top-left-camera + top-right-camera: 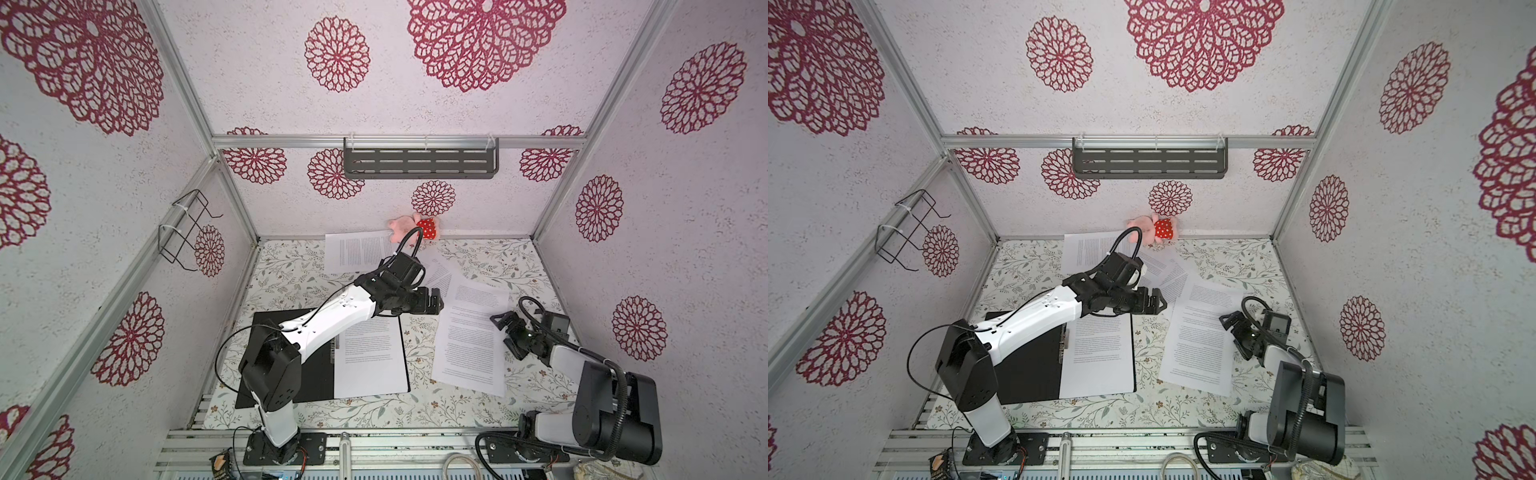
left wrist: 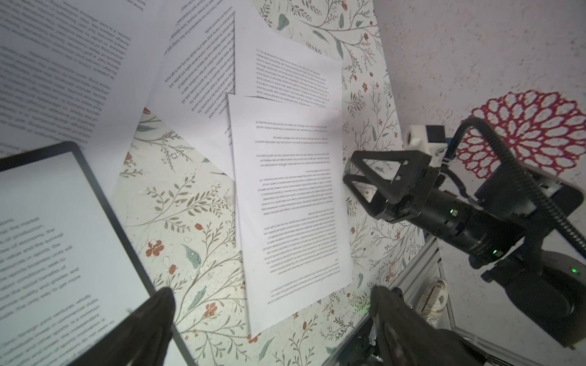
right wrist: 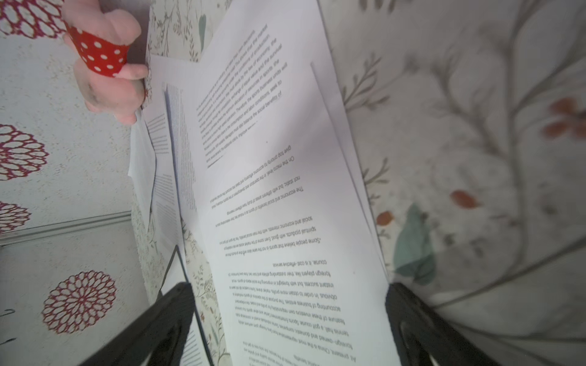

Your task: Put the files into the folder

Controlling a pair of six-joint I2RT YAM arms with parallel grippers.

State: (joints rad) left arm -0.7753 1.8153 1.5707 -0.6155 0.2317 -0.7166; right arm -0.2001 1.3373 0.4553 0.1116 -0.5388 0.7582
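Closest up, the left arm (image 1: pixel 270 365) reaches from lower left to mid-frame, its left fingers (image 2: pixel 158 317) spread wide and empty above the tabletop (image 1: pixel 374 415). The folder (image 1: pixel 320 382) lies open at lower left, black inside up, with one sheet (image 1: pixel 370 361) on its right half. Loose files (image 1: pixel 469 345) spread from centre right toward the back wall. The right fingers (image 3: pixel 165 323) stand wide open and empty at the biggest page's right edge.

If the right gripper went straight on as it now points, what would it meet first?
Most likely the loose printed sheet lying directly ahead of the right gripper, though how high the gripper rides is unclear.
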